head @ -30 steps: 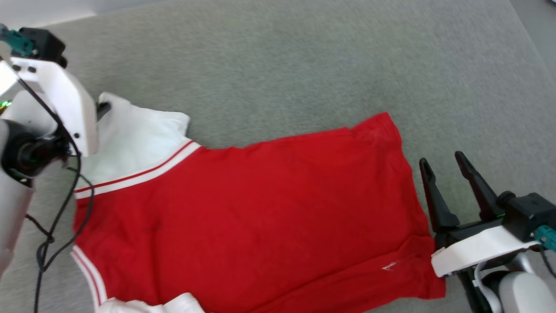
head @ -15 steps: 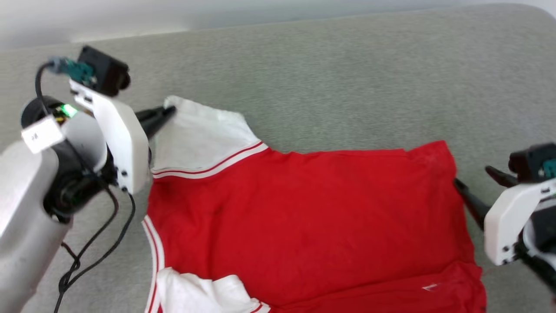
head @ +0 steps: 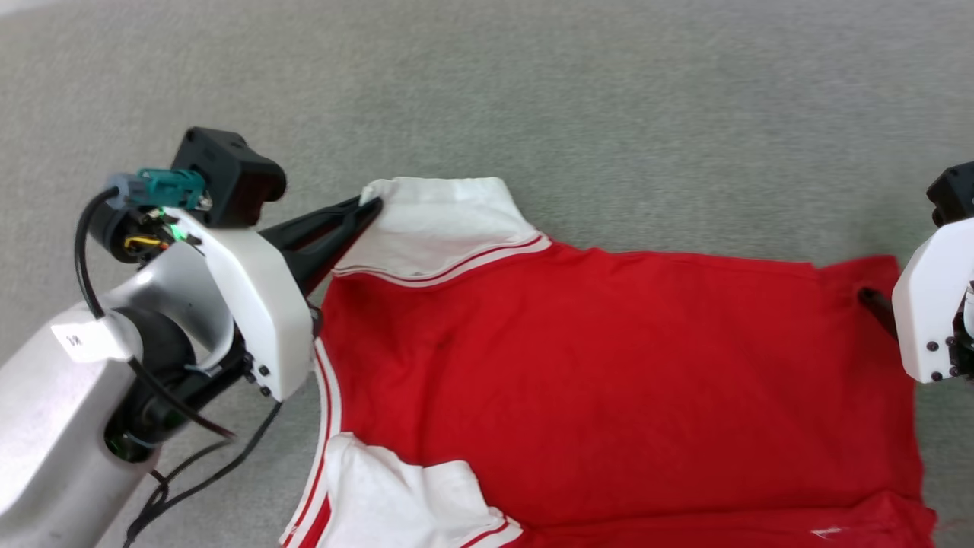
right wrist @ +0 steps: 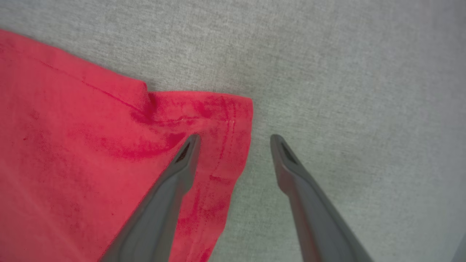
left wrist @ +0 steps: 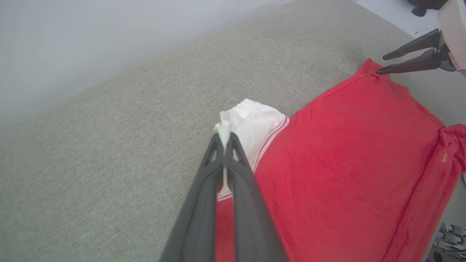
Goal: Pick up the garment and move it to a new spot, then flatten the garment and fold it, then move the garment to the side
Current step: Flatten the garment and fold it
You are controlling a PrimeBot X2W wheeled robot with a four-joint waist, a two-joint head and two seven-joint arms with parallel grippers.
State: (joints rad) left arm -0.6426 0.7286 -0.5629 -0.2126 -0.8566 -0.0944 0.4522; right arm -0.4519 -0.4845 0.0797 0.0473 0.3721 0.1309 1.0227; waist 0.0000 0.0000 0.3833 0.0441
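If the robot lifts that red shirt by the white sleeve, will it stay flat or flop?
Probably flop: the shirt is thin cloth, rumpled at its hem corner near the open right gripper. Likely light: the left gripper holds the sleeve by a small pinch. It should drag rather than slide freely on the grey textured fabric.

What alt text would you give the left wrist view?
The left gripper, jaws shut, pinches a corner of the white sleeve. The red garment lies spread to the right on a grey surface, and the right gripper, jaws open, points at its far corner at top right.
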